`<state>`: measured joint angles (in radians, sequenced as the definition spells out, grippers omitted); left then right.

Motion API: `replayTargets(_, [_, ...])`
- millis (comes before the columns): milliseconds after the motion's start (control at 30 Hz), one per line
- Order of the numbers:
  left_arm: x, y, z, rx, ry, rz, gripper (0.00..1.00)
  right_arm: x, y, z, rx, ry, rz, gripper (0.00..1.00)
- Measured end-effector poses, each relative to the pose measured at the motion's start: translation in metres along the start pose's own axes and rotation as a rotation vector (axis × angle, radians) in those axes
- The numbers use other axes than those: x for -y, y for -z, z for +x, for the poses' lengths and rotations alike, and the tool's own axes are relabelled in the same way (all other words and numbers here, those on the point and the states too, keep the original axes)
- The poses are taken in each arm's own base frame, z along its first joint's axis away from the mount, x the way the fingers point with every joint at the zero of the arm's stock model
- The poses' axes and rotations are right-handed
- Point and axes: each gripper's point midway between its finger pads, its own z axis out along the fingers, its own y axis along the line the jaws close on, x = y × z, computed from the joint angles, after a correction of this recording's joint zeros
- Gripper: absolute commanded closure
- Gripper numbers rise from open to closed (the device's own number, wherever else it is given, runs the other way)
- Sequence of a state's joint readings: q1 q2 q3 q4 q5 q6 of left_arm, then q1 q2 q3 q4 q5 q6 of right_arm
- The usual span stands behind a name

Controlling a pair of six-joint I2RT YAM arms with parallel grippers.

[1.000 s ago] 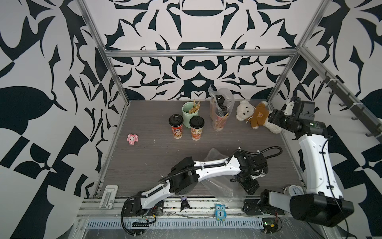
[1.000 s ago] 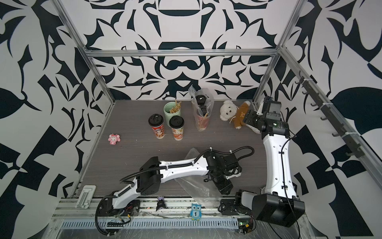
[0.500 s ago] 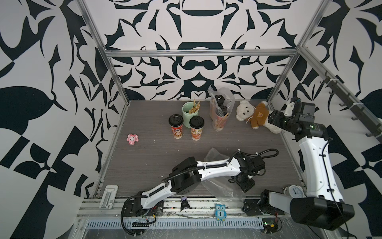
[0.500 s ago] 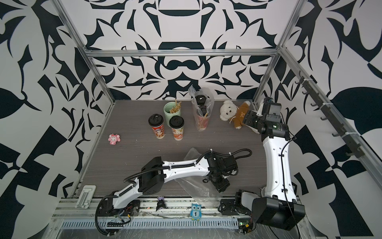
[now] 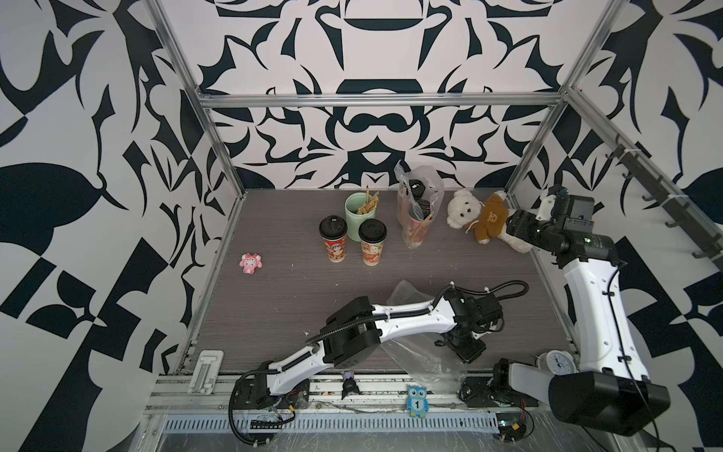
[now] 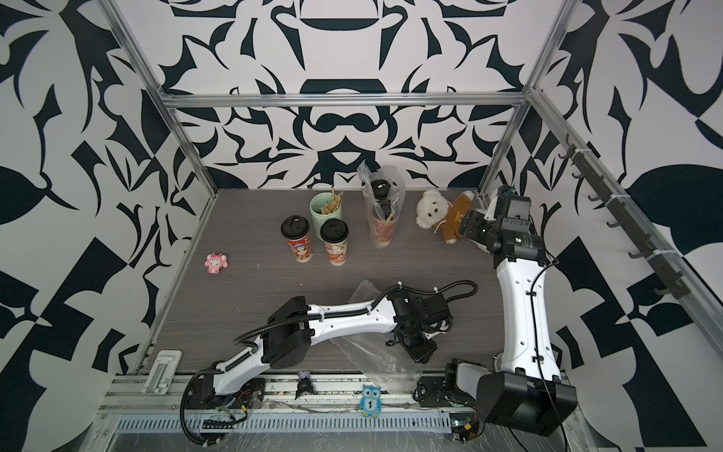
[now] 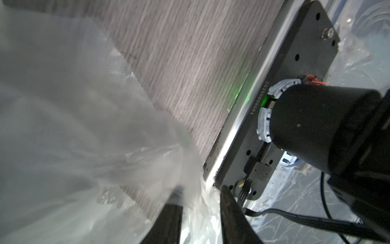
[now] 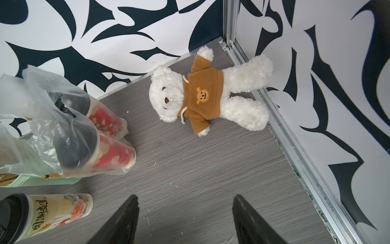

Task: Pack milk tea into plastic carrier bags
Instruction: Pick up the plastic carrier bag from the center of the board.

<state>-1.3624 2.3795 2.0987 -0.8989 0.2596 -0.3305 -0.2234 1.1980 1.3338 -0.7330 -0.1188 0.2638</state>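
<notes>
**Clear film at my left end effector (image 7: 201,190); right end effector (image 8: 185,197) spread wide by the bear**

Left side. In both top views my left arm lies low across the front of the bench (image 5: 293,305). Its end effector (image 5: 467,350) points down at the empty carrier bag (image 5: 414,360). That bag lies flat and crumpled near the front edge, partly under my forearm, with one corner spilling over the front rail. In the left wrist view the bag film (image 7: 84,126) drapes over one fingertip (image 7: 175,202) and bunches in the gap. The jaws stand narrowed with a gap between them. Whether they pinch the film, I cannot tell.

Right side. This end effector (image 6: 467,231) hangs above the back right corner, near the teddy bear (image 8: 200,95) in its brown hoodie. Jaws are released, and only bare bench shows between them.

Task items:
- The packed carrier bag (image 5: 418,207) stands at the back, between the mint-green cup of sticks (image 5: 359,211) and the bear. It holds two bagged cups (image 8: 114,154) with red sides and black lids.
- The red milk tea cup (image 5: 333,238) and the cream milk tea cup (image 5: 372,242) stand upright side by side, unbagged, just in front of the mint-green cup.

Other things: a pink toy (image 5: 250,263) sits near the left wall, and an owl tag (image 5: 418,400) is on the front rail.
</notes>
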Motion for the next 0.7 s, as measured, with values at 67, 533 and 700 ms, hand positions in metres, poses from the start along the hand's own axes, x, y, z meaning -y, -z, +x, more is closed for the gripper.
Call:
replayTargets(67, [0.001, 0.000, 0.000, -0.001, 0.003, 0.006, 0.83, 0.000, 0.000, 0.001, -0.002, 0.000, 0.000, 0.27])
replayTargets(533, [-0.013, 0.028, 0.003, 0.044, 0.073, 0.051, 1.00, -0.005, 0.012, -0.003, 0.029, 0.004, -0.024, 0.27])
replayTargets(700, [-0.018, 0.093, -0.015, 0.193, 0.092, 0.090, 1.00, -0.010, 0.015, -0.004, 0.034, 0.005, -0.047, 0.26])
